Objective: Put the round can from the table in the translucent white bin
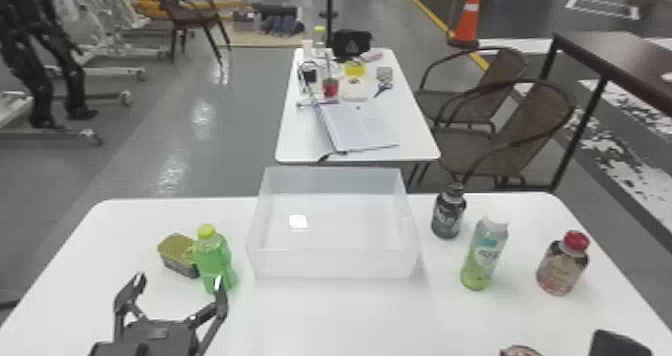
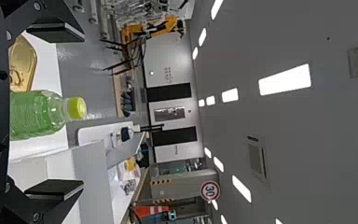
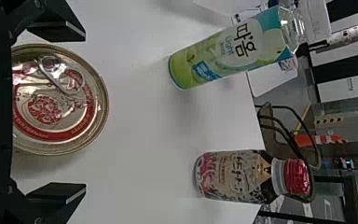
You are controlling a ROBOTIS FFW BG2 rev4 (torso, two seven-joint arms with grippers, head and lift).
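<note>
At the head view's bottom edge, right of centre, part of the round can (image 1: 520, 351) shows, and a dark piece of my right gripper (image 1: 619, 344) is to its right. In the right wrist view the can's (image 3: 58, 100) gold-and-red lid with a pull tab lies between the spread fingers of my right gripper (image 3: 85, 113), which touch nothing. My left gripper (image 1: 179, 280) stands open at the table's left, near the green bottle; its fingers are apart in the left wrist view as well, so the left gripper (image 2: 84, 111) holds nothing. The translucent white bin (image 1: 335, 265) sits at the table's middle back.
A green bottle (image 1: 215, 262) and a rectangular tin (image 1: 180, 255) stand left of the bin. To its right are a dark bottle (image 1: 448, 215), a green-labelled bottle (image 1: 484, 255) and a red-capped bottle (image 1: 562, 265). Another white table (image 1: 300, 135) lies beyond.
</note>
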